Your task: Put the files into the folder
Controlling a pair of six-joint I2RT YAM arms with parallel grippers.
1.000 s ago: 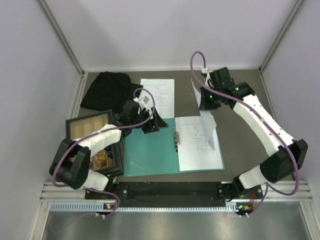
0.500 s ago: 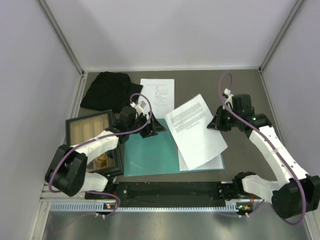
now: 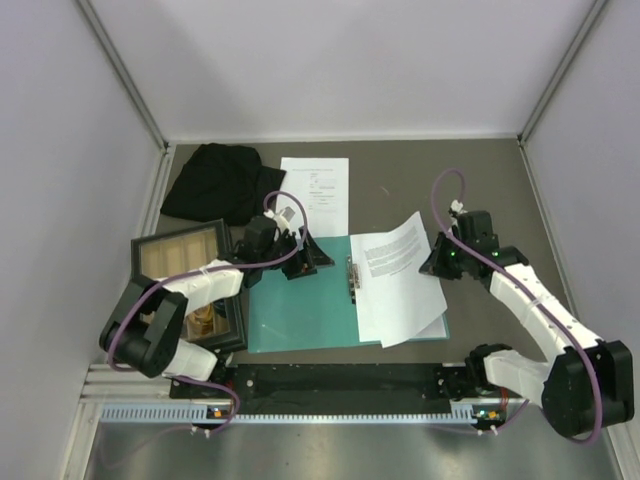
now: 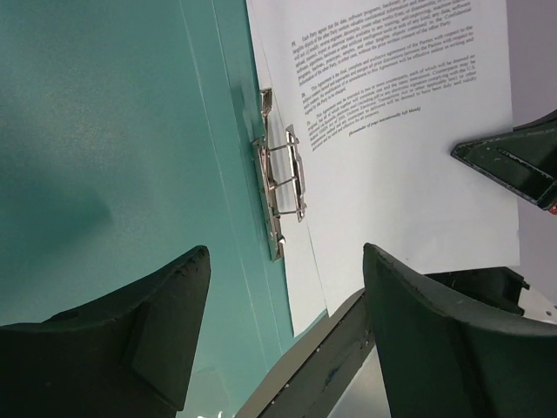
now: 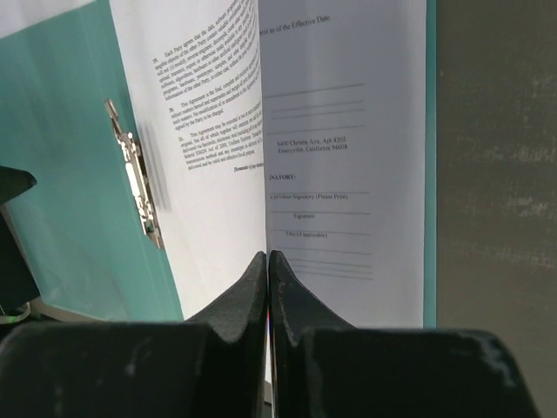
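The right tool (image 5: 267, 261) pinches a lifted sheet (image 3: 395, 252) by its edge above the folder (image 3: 300, 305)'s right half, over a second sheet (image 3: 408, 322). The left tool (image 4: 285, 257) gapes wide over its left half.

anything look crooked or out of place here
The sheet pinched by the right gripper lies askew on the folder, one edge lifted off the sheet beneath. A third sheet lies outside, beyond the folder.

The folder (image 3: 295, 310) is smooth, matt teal card; its clip (image 4: 280, 178) is shiny bare metal. The sheets (image 3: 400, 300) on the folder are matt white paper. Left of the folder, the tray (image 3: 170, 256) is pale wood, dark-framed. The cloth (image 3: 215, 180) behind the folder is soft, matt black.
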